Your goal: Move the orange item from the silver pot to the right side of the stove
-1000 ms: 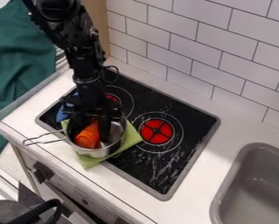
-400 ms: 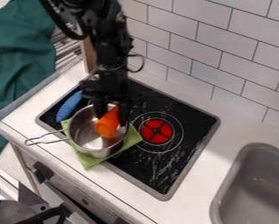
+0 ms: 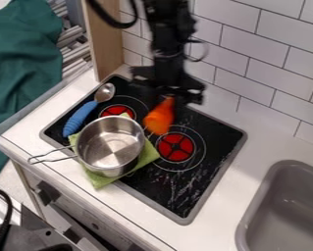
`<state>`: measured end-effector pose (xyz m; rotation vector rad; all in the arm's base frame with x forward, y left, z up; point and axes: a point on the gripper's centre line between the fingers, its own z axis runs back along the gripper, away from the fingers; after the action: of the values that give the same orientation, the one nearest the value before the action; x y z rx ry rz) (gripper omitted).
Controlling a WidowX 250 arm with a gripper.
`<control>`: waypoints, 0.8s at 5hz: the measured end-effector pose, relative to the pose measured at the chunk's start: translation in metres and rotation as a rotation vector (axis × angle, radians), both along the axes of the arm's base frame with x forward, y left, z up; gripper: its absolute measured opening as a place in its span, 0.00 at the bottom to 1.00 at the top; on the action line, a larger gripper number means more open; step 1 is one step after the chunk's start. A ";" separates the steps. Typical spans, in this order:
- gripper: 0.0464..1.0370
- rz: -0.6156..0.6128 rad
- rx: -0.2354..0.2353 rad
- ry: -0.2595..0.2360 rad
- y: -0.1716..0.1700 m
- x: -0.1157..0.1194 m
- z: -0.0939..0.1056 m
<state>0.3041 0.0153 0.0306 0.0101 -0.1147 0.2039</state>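
My gripper (image 3: 167,102) hangs over the back middle of the stove (image 3: 191,184), shut on the orange item (image 3: 159,117). That item is cone-like, with its narrow end up between the fingers and its wide end hanging down, to the upper right of the silver pot. The silver pot (image 3: 111,146) is empty inside and stands at the stove's front left, its wire handle pointing left.
A green cloth (image 3: 99,180) lies under the pot. Left of the pot's back rests a spoon with a blue handle (image 3: 80,118). Red burners (image 3: 175,147) mark the stove. A tiled wall (image 3: 244,63) rises behind, and a grey sink (image 3: 286,206) is at the right.
The gripper has lifted the orange item out of the pot and carried it to the right and toward the back. The pot's inside and the spoon have come into full view.
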 end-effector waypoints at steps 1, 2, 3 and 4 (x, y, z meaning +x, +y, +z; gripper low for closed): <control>0.43 -0.046 -0.018 0.006 -0.025 0.014 -0.007; 0.43 -0.058 -0.041 0.038 -0.044 0.024 -0.020; 0.43 -0.037 -0.046 0.075 -0.045 0.025 -0.035; 0.43 -0.058 -0.053 0.107 -0.047 0.028 -0.050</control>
<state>0.3319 -0.0319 -0.0191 -0.0346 -0.0030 0.1484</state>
